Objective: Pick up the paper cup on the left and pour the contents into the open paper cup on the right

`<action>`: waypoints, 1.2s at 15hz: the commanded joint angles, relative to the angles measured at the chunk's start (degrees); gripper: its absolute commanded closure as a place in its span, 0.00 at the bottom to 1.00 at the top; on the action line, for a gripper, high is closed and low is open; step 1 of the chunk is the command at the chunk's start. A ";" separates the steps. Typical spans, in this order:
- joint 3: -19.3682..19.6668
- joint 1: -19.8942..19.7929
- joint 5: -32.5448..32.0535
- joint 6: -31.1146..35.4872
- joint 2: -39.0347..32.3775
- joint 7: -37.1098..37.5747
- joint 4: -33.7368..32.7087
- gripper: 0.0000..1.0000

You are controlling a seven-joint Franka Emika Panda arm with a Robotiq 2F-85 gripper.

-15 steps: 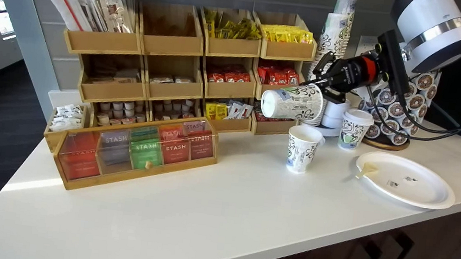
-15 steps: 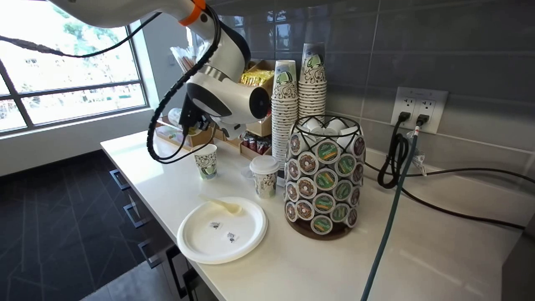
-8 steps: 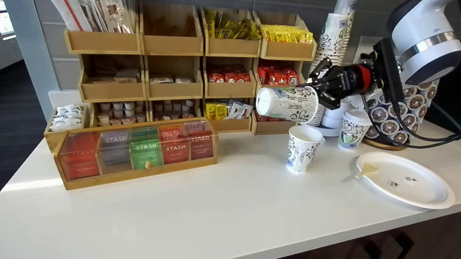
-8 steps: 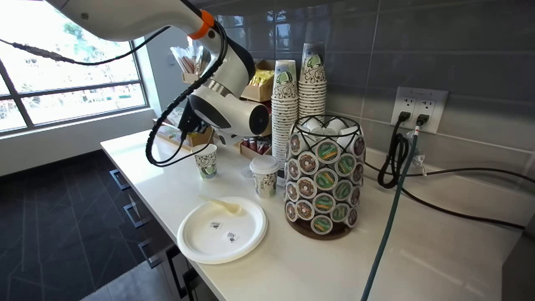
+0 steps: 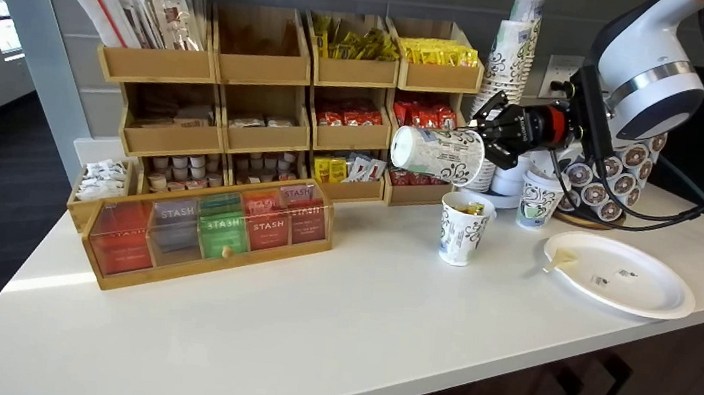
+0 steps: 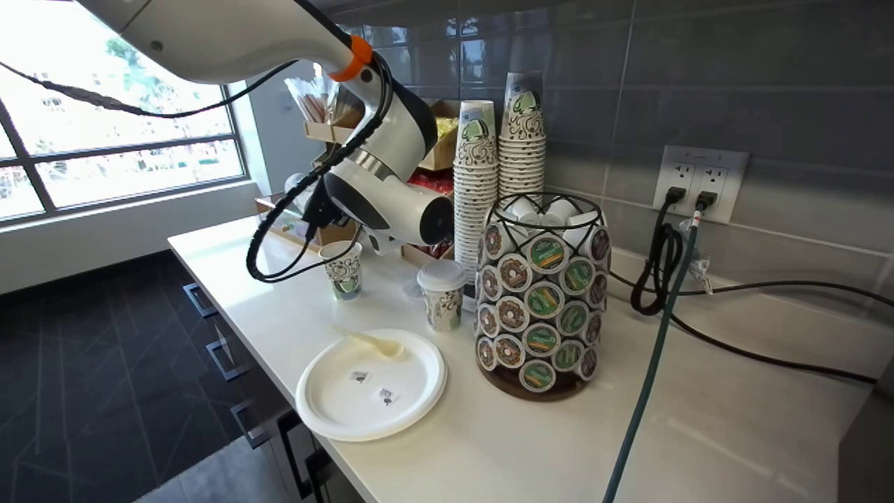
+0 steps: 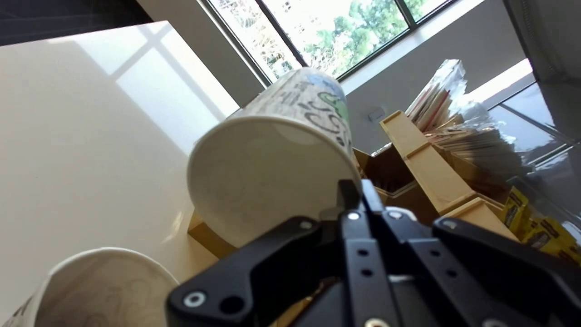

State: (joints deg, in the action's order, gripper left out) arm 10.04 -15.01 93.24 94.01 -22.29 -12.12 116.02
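paper cup (image 5: 440,154) is pinched at the rim by the gripper (image 7: 359,195) and held on its side, mouth just above the upright receiving cup (image 5: 461,238), presumably so the opening is not blocked during pouring; something yellow (image 5: 475,209) is seen inside the receiving cup.

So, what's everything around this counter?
Open cup: one, white, on counter
Contents: count unclear, yellow, at its mouth
Tilted cup: one, white, above open cup
Coffee pods: many, brown and green, on rack
Lidded cup: one, white, beside rack
Cup stacks: two, white, behind it
Plate: at least one, white, counter edge
Spoon: one, cream, on plate
Bins: about twelve, tan, counter back
Packets: many, mixed, in bins
Tea box: one, tan, before bins
Arm: one, white, overhead
Pincer: one, black, gripping tilted cup
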 commanded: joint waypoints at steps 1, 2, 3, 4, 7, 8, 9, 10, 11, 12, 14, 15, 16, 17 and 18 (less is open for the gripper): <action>0.66 -0.34 2.00 -2.38 -1.44 0.64 -0.45 0.99; 0.62 -0.39 2.25 -2.72 -1.54 0.74 -0.51 0.99; 0.56 -0.54 2.78 -3.52 -1.59 1.08 -0.55 0.99; 0.53 -0.76 3.33 -4.56 -1.69 1.63 -0.64 0.99; 0.68 -0.97 4.52 -6.75 -1.77 3.06 -0.92 0.99; 0.76 -1.03 4.73 -7.30 -1.84 3.68 -1.05 0.99; 0.65 -1.38 5.24 -8.78 -2.08 5.35 -1.07 0.99; 0.52 -1.77 6.25 -10.34 -2.38 6.91 -0.96 0.99; 0.56 -1.98 6.95 -11.45 -2.63 8.20 -0.85 0.99; 0.68 -2.10 7.40 -12.34 -2.89 9.25 -0.79 0.99; 0.89 -2.34 8.28 -13.37 -3.45 10.77 -0.57 0.99; 0.87 -2.48 8.58 -13.98 -3.82 11.60 -0.55 0.99; 0.75 -2.71 9.19 -14.76 -4.14 12.59 -0.48 0.99; 0.69 -2.90 9.48 -15.84 -4.58 13.60 -0.44 0.99; 0.71 -2.92 9.74 -16.48 -4.90 14.08 -0.40 0.99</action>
State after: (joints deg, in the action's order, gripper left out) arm 10.50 -17.51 100.78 80.50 -25.65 -0.62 115.50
